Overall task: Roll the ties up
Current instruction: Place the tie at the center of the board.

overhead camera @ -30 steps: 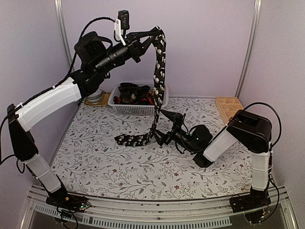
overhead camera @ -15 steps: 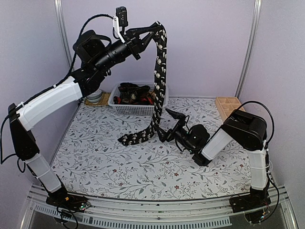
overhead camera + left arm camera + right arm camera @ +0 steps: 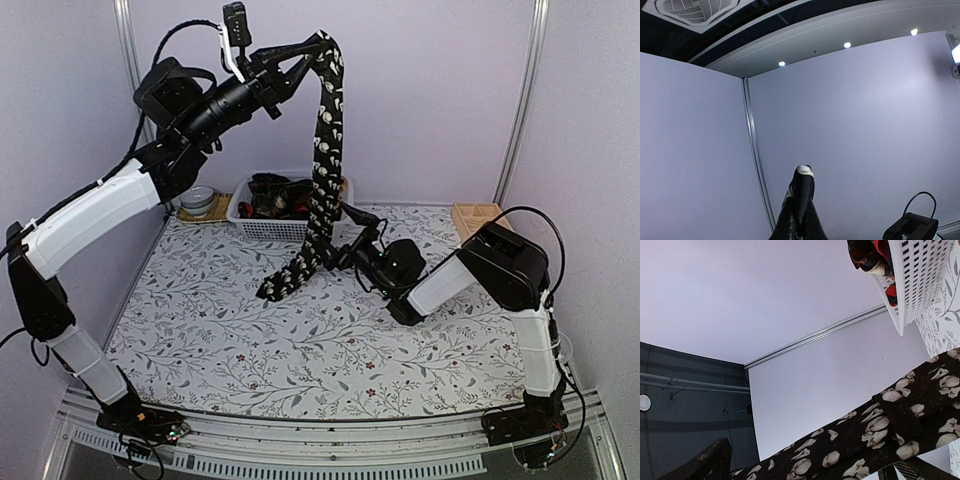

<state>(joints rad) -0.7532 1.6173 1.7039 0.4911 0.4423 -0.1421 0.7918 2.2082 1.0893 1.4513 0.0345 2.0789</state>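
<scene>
Left gripper (image 3: 310, 56): raised high above the back of the table, jaws clamped tight on the upper part of the flowered tie (image 3: 322, 150).
Right gripper (image 3: 345, 238): low over the table, turned on its side, jaws spread as wide as they go and holding nothing.
Flowered tie: black with pale blossoms; it hangs almost straight down from the left gripper, and its lower end rests slanting on the table just in front of the basket.
Tie and right gripper: the hanging stretch passes close by the open fingers (image 3: 357, 215); whether it touches them cannot be told.
Other ties (image 3: 280, 195): a dark and red heap inside the basket.
Basket (image 3: 262, 229): white plastic mesh, at the back of the table.
Table (image 3: 300, 350): covered with a leaf-printed cloth.
Wooden tray (image 3: 478, 222): at the right rear corner, well apart from the flowered tie.
</scene>
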